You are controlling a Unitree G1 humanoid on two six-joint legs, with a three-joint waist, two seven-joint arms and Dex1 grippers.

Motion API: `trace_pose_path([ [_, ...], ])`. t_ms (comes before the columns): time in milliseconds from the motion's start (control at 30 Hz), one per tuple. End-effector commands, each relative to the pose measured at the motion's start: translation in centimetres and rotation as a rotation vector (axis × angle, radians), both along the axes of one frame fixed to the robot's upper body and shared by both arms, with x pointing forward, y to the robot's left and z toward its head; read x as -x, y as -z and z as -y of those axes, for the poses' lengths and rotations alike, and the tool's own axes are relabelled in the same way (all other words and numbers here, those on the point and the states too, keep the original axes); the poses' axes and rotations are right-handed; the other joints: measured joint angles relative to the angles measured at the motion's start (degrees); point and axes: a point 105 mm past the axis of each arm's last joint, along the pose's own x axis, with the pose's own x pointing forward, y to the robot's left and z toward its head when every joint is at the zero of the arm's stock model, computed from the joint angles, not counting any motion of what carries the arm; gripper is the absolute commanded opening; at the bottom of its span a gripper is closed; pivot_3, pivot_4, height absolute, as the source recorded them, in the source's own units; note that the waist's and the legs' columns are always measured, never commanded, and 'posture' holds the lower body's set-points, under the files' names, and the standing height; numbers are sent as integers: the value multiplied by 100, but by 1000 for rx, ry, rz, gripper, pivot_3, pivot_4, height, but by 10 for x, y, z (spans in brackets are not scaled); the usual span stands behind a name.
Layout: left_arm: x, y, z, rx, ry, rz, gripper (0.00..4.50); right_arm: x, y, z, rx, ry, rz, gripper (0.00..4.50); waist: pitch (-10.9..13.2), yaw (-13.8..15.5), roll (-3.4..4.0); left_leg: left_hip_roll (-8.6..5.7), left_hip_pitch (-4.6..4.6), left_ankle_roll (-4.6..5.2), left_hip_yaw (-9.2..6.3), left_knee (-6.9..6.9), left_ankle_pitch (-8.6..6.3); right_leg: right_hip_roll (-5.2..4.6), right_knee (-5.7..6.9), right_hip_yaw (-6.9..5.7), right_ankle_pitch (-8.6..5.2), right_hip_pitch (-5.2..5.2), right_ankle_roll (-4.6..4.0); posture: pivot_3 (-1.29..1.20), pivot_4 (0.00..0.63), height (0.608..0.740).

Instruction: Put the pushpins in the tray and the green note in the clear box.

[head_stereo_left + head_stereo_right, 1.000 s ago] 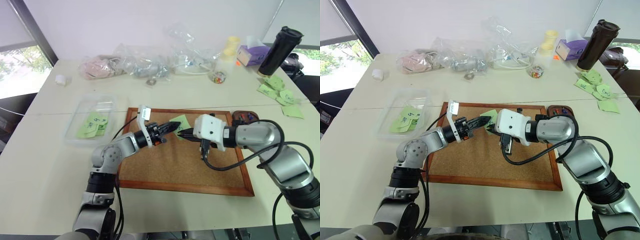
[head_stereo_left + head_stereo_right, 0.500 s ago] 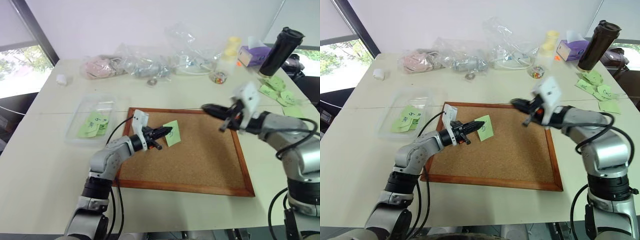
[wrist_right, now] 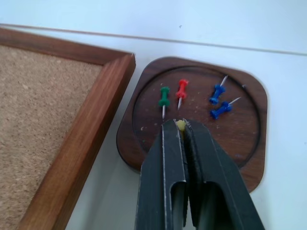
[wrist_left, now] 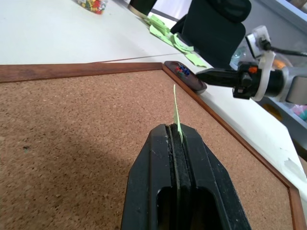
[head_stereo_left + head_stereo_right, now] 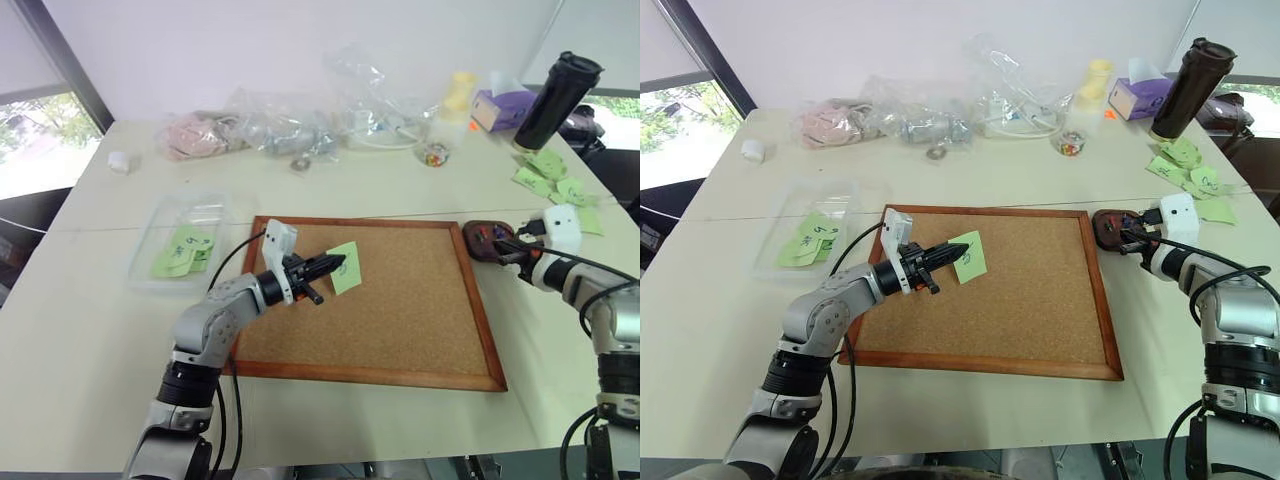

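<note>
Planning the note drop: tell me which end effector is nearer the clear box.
Left. The left end effector holds the green note above the cork board, beside the clear box. The right end effector is at the tray.

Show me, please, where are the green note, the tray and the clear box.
green note (image 5: 344, 266): left eye view, middle of the paper.
tray (image 3: 249, 143): right wrist view, bare floor near its rim.
clear box (image 5: 845, 192): right eye view, far wall.
</note>
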Motion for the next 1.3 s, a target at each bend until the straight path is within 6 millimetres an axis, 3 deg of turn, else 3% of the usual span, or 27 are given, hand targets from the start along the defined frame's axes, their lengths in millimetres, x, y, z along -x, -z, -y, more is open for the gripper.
trace_pose_path([
  [33,3,-10,3,11,7,46,11,-6,-6,6,43,6,32,0,0,7,0,0,0,0,0,1,0,0,0,0,0,1,0,0,150,740],
  [133,4,-9,2,10,6,44,11,-8,2,9,49,5,16,0,0,5,0,-1,1,0,0,2,0,0,0,0,0,2,0,0,150,740],
  [333,6,-9,0,8,0,43,0,-7,-2,7,52,-12,29,2871,-2,4,2,0,2,0,0,2,0,0,0,0,0,3,0,0,150,740],
  [667,5,-10,-7,2,-19,48,0,-6,-47,-8,32,-69,155,2871,-2,7,2,0,1,0,0,2,0,0,0,0,0,3,0,0,150,740],
  [767,5,-19,-14,-1,-26,71,0,-1,-72,-33,20,-186,204,2871,-1,8,2,0,0,0,0,2,0,0,0,0,0,2,0,0,150,740],
  [800,3,-25,-17,-4,-33,89,0,5,-79,-52,7,-284,210,2871,-1,8,2,0,0,0,0,2,0,0,0,0,0,2,0,0,150,740],
  [900,2,-39,-26,-8,-59,130,0,28,-88,-99,-20,-529,198,2871,-1,6,2,3,0,0,-2,0,0,1,0,0,0,1,0,0,150,740],
  [1067,0,-68,-50,-46,-162,236,0,56,-101,-158,-62,-809,205,2871,1,11,-1,3,0,1,-3,2,0,-1,-2,0,0,3,0,0,150,740],
  [1200,-7,-98,-92,-94,-337,330,0,66,-97,-183,-49,-931,182,2871,4,12,-6,3,-1,0,-5,2,0,-1,-2,-1,0,2,0,0,150,740],
  [1300,-12,-106,-129,-169,-459,361,0,68,-92,-191,-34,-977,169,2871,4,12,-6,2,-1,1,-5,2,0,-1,-2,-2,0,2,0,0,150,740],
])
